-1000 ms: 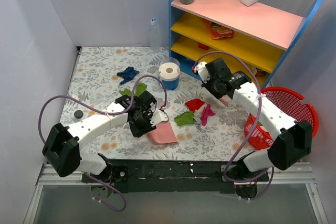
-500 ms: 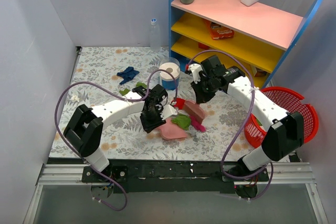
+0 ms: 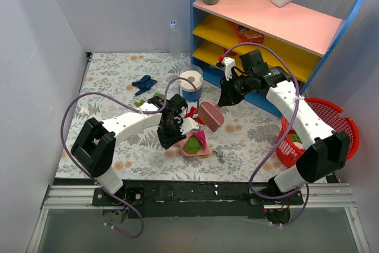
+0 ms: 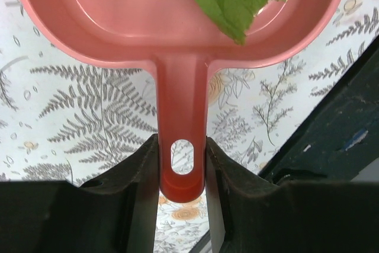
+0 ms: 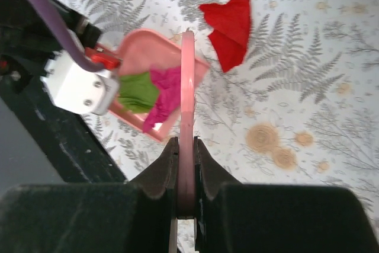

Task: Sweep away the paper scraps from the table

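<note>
On the counter (image 3: 112, 81), toward the middle of the near edge: left hand (image 4: 182, 158) clamped shut on the handle of one pink dustpan (image 3: 195, 145), with the pan flat on the cloth. Just beyond it, toward the right edge: right hand (image 3: 228, 96) closed on one pink brush (image 3: 210, 115), with the bristle head raised off the cloth above the pan's far rim.

Risk of spilling the load back onto the cloth through any tilt or jerk of the pan, given loose, light paper inside. Risk of missing the red scrap (image 5: 228, 28) by lowering the brush on the pan side of it, or of pinning it flat by landing on top. Risk of flicking paper over the pan's back wall, or of knocking the pan askew, through too hard a stroke.

Paper counted:
- Two in the pan: one green scrap (image 3: 192, 144) and one magenta scrap (image 3: 201, 137).
- One red, just beyond the pan.
- One dark blue scrap (image 3: 144, 83) toward the far left corner.
- Green bits (image 3: 142, 103) nearer the left edge, one or two, partly hidden, so hard to tell.
- One whitish scrap (image 3: 84, 111) at the left edge.
</note>
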Controlling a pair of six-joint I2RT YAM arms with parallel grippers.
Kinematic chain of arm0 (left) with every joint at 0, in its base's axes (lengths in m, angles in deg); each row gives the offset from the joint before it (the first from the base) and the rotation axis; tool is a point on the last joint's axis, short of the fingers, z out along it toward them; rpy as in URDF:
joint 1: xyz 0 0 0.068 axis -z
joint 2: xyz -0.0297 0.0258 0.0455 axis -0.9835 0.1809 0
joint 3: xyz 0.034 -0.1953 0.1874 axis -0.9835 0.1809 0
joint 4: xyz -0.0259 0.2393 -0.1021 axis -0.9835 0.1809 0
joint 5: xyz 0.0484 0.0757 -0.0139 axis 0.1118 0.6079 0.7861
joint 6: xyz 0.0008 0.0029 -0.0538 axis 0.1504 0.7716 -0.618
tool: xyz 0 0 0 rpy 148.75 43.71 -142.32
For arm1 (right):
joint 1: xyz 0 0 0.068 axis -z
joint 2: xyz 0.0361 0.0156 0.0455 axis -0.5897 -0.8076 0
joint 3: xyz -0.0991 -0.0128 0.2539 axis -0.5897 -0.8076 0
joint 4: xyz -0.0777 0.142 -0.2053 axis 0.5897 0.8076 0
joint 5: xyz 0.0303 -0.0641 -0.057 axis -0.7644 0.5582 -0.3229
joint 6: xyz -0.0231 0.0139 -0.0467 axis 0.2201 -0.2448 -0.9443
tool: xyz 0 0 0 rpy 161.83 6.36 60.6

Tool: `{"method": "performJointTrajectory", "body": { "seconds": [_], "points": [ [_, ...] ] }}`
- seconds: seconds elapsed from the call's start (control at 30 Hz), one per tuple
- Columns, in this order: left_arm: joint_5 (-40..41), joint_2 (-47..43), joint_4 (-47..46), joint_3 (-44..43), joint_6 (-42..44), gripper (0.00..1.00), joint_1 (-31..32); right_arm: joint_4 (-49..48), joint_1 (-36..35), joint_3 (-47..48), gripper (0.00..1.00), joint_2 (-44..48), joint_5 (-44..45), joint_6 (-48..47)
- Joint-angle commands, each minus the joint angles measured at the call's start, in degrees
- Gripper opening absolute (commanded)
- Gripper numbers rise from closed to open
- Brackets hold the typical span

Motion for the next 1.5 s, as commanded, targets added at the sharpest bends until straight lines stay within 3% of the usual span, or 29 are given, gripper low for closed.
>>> {"method": "performJointTrajectory", "body": {
  "seconds": [0.0, 0.17, 0.37, 0.6, 0.73, 0.97, 1.13, 1.3, 1.47],
  "points": [
    [-0.04, -7.26, 2.58, 1.19, -0.46, 0.00, -1.48, -1.87, 0.22, 3.58, 0.01, 2.09, 7.30, -5.84],
    [0.31, -11.30, 6.45, 2.33, -3.36, 0.00, -2.27, -3.19, 0.05, 7.61, 0.01, -1.43, 12.51, -19.17],
    [3.91, -13.86, 6.89, 6.29, -6.17, 0.00, -3.41, -8.64, -2.76, 5.35, 0.01, -4.42, 23.93, -28.52],
    [4.97, -12.37, 6.72, 4.10, -7.32, 0.00, -6.48, -12.43, -13.39, 0.16, 0.01, -7.93, 36.25, -34.24],
    [6.20, -9.21, 6.02, 3.74, -7.40, 0.00, -6.93, -11.03, -17.00, 2.69, 0.01, -10.66, 34.50, -28.73],
    [4.27, -1.40, 3.64, 0.50, -7.58, 0.00, -6.84, -3.21, -17.18, 7.71, 0.01, -11.46, 14.67, -18.60],
    [3.92, 1.87, 0.83, -3.20, -8.81, 0.00, -6.93, -2.14, -17.09, 8.06, 0.01, -9.08, 6.91, -16.23],
    [2.86, 1.44, -1.01, -1.63, -9.16, 0.00, -6.93, -1.79, -17.01, 8.32, 0.01, -7.68, 8.29, -14.81],
    [3.04, -5.85, -5.49, 4.17, -7.94, 0.00, -6.93, -1.17, -14.82, 9.56, 0.01, -5.57, 14.01, -15.43]
  ]
}}
